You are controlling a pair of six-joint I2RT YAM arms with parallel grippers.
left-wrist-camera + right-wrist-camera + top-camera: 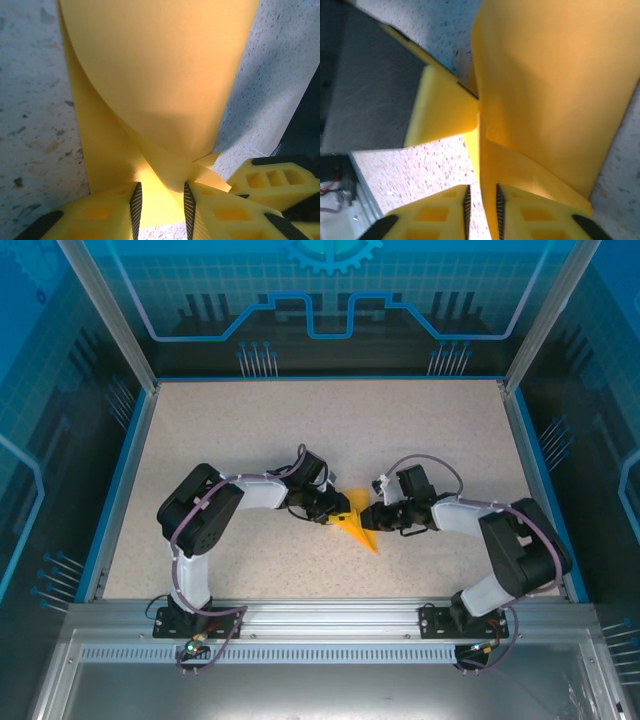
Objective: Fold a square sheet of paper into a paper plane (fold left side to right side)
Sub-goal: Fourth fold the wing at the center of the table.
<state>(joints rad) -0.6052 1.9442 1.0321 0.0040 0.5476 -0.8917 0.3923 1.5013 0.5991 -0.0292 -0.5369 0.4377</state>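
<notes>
The square sheet of paper is folded into a narrow pointed paper plane (pixel 360 532) lying mid-table, tip toward the near right. My left gripper (pixel 346 508) reaches it from the left and my right gripper (pixel 371 517) from the right, almost touching each other. In the left wrist view the paper (pixel 160 75) curls upward, and a fold sits between the left gripper's (pixel 160 202) parted jaws. In the right wrist view the paper (pixel 555 100) rests against one pad of the right gripper (pixel 482 210), with speckled table showing in the gap beside it.
The speckled table (pixel 250 430) is ringed by a blue rim, with dark, blue-patterned walls on three sides. A metal rail (pixel 320 620) carrying the arm bases runs along the near edge. The right gripper's yellow finger (pixel 275 180) sits close beside the left jaws.
</notes>
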